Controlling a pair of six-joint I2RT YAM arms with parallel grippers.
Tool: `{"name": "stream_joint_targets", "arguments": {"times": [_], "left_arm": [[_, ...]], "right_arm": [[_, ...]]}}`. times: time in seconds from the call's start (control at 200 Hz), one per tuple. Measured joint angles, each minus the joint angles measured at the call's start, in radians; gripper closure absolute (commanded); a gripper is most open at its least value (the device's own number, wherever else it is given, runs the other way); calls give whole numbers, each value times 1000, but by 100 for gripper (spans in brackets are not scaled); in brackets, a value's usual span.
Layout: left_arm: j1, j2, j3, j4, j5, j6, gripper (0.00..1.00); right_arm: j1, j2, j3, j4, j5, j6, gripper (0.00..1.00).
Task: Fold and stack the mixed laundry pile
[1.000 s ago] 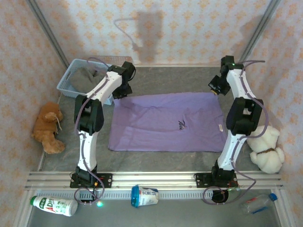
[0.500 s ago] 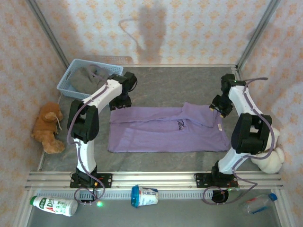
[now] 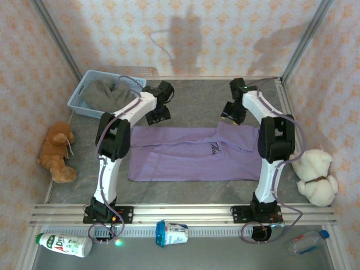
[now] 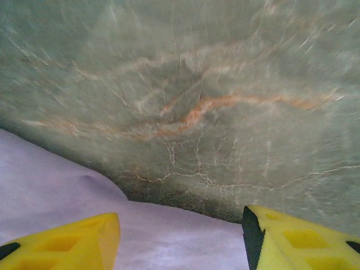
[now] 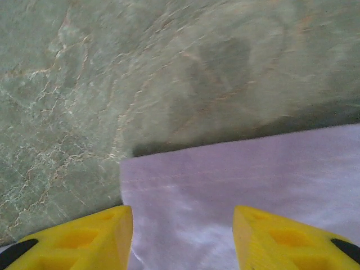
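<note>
The lavender T-shirt lies on the table, its far part doubled over toward me, with the dark print facing up. My left gripper hovers just beyond the shirt's far left edge. In the left wrist view this gripper is open, with purple cloth below and nothing between the yellow fingers. My right gripper hangs over the far right fold, and in the right wrist view it is open above the shirt's hem. The grey top sits bunched in the basket.
The light blue basket stands at the far left corner. A brown plush toy lies at the left edge and a cream one at the right. Two bottles and a cup lie before the rail.
The shirt, flat a second ago, now has its far edge folded forward. Both grippers let go of it, opened, and drew back toward the far side, closer together.
</note>
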Motion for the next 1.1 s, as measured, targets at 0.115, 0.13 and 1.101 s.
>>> {"name": "stream_joint_targets", "arguments": {"times": [0.115, 0.13, 1.101], "left_arm": [[-5, 5, -55, 7, 8, -10, 40], [-5, 5, -59, 7, 8, -11, 40], [6, 4, -108, 42, -2, 74, 40]], "right_arm": [[20, 49, 11, 7, -6, 18, 49], [21, 53, 11, 7, -8, 20, 49], [193, -587, -573, -82, 73, 179, 84]]}}
